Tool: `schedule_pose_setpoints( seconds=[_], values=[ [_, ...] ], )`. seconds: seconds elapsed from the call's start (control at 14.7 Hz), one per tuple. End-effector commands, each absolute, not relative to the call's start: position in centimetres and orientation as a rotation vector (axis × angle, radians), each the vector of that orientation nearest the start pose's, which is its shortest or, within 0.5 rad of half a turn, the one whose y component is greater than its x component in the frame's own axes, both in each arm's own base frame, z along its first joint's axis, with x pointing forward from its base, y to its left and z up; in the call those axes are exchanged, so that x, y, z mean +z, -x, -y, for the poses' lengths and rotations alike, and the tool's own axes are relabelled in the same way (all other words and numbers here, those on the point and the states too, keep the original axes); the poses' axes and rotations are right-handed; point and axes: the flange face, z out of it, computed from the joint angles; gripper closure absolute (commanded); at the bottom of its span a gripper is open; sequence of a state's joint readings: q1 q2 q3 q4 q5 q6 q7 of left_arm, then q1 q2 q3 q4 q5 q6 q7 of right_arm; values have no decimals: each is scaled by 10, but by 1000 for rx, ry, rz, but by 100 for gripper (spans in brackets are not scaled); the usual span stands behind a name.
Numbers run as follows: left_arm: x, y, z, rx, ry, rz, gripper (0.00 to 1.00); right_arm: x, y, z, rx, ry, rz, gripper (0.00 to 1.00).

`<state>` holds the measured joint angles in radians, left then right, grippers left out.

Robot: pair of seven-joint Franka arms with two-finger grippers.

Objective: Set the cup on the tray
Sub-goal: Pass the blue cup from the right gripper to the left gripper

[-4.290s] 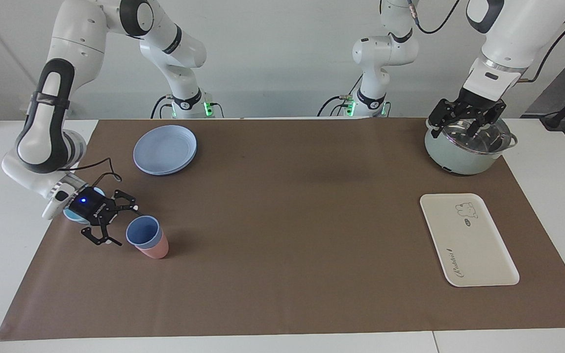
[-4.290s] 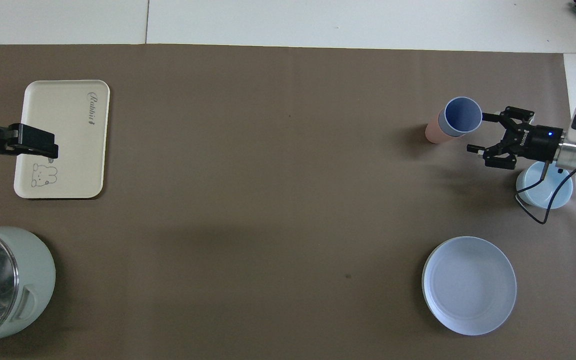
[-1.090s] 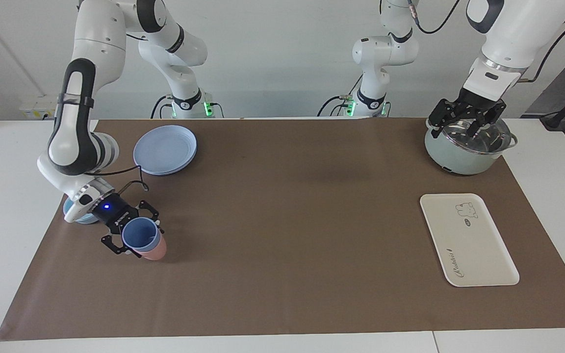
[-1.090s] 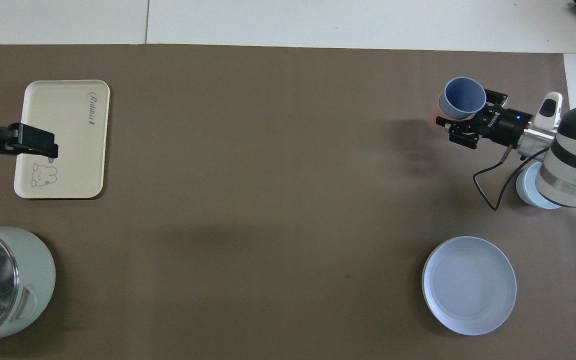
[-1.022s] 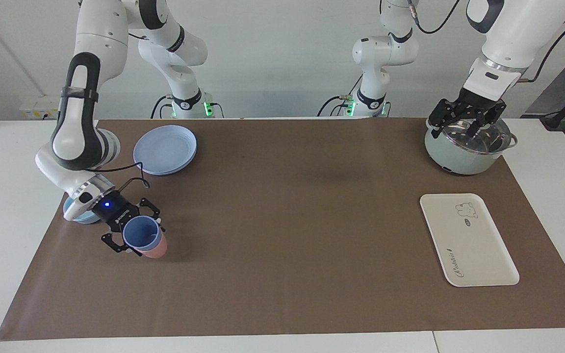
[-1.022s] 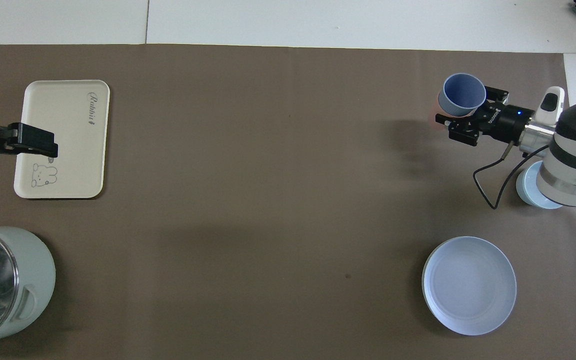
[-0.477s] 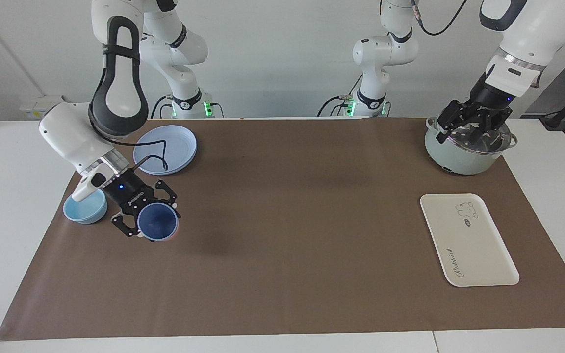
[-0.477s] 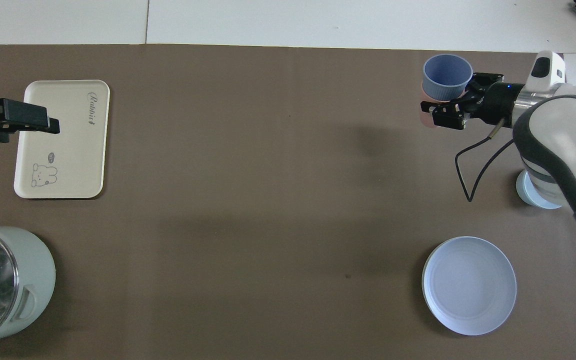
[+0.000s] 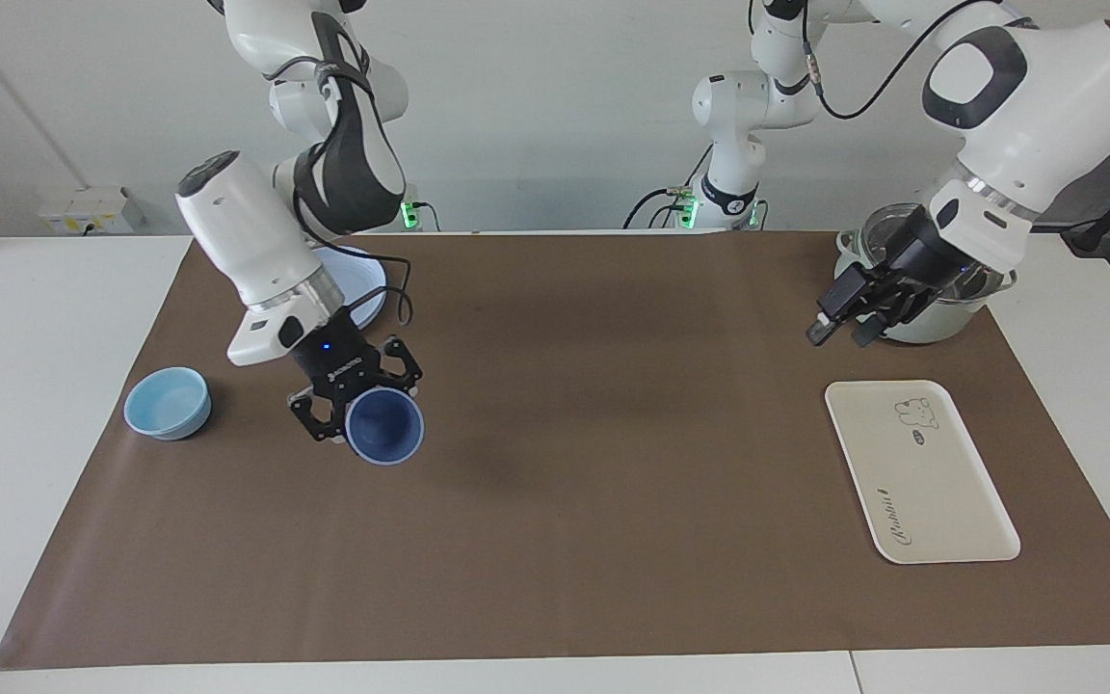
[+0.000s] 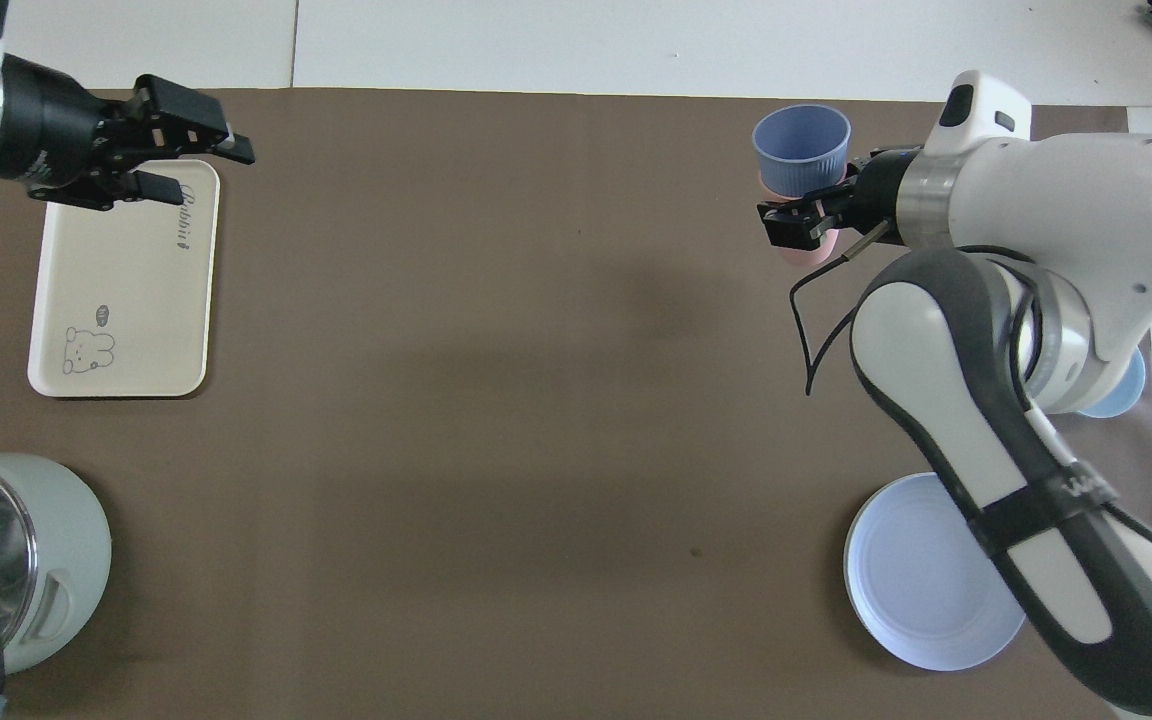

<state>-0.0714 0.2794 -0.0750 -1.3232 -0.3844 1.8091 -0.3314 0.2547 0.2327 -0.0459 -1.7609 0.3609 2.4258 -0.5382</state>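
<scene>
Right gripper (image 9: 348,410) clasps the tilted pink cup aloft at overhead one o'clock. The blue cup, seemingly nested in it, may fall. Left gripper (image 10: 191,155), spread, hovers over the ten-o'clock tray (image 10: 121,290).

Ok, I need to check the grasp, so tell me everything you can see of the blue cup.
The cup is a small periwinkle tumbler, plastic-looking, tapered, with no handle and a darker blue inside. It is in the air over the mat toward the right arm's end, tipped so that its mouth faces away from the robots. The right gripper is shut on a pink cup that shows around its base, seemingly nested.
</scene>
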Motion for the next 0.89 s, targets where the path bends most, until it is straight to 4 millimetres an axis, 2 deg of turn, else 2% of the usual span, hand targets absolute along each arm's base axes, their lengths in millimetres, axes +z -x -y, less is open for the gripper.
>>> schedule_pose_setpoints(
  seconds=[0.0,0.07,0.2,0.27,0.34,0.41,0.61,0.75,0.82],
  values=[
    [586,-674,185,-222,3580,562,18,486,-637,-178,-684,2851,728,100],
    [585,-678,206,-264,3590,607,19,487,-631,-193,-679,2871,728,100],
    [587,-679,232,-346,3633,637,22,484,-619,-226,-660,2902,754,100],
    [582,-680,243,-355,3663,649,23,480,-613,-241,-646,2926,783,100],
    [567,-682,259,-331,3676,640,24,478,-605,-257,-628,2963,792,100],
    [561,-679,276,-322,3689,606,27,475,-597,-271,-610,3008,793,100],
    [548,-667,306,-218,3722,543,33,469,-584,-292,-573,3058,805,100],
    [539,-662,313,-127,3742,549,35,465,-574,-306,-535,3088,857,100],
    [535,-655,324,-98,3745,521,35,464,-572,-307,-528,3108,870,100]
  ],
)
